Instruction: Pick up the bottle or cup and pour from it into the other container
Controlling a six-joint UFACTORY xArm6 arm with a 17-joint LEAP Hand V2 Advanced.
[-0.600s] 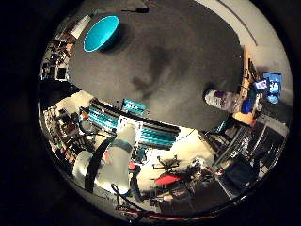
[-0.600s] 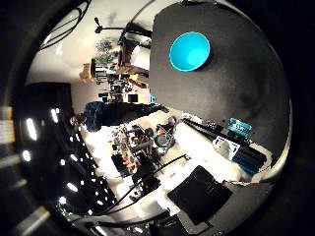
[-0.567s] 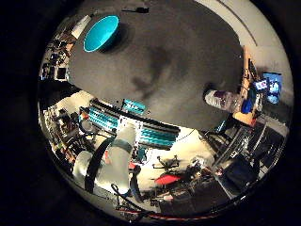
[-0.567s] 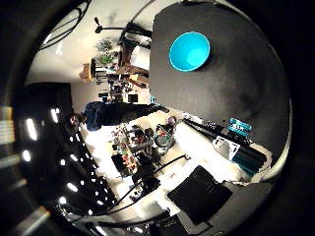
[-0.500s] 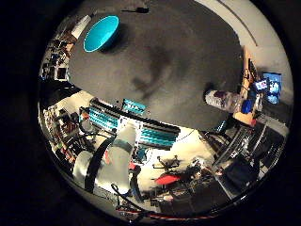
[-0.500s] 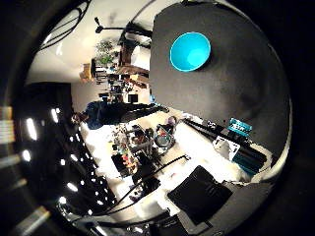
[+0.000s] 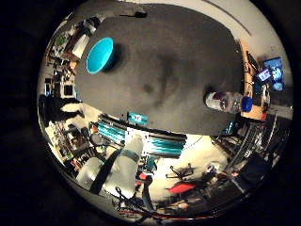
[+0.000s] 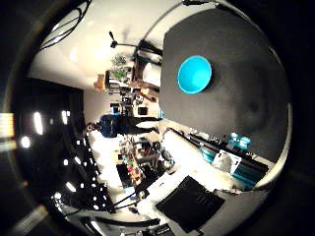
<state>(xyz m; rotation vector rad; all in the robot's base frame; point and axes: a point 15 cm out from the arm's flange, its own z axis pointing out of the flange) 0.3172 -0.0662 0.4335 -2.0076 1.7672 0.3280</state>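
Note:
A teal bowl stands on a dark table, near one edge. A clear plastic bottle with a blue cap is at the opposite edge of the table, far from the bowl. I cannot tell whether the bottle stands or lies. The right thumb side palm view also shows the bowl on the table, but no bottle. My hand is high above the table, away from both things.
A rack with teal fronts stands beside the table's edge, below the arm. A wooden desk with small items is just past the bottle. Chairs, one with a red seat, and cluttered desks ring the table.
The whole picture has shifted and turned in both views, so the camera has moved. The bowl and bottle keep their places on the table.

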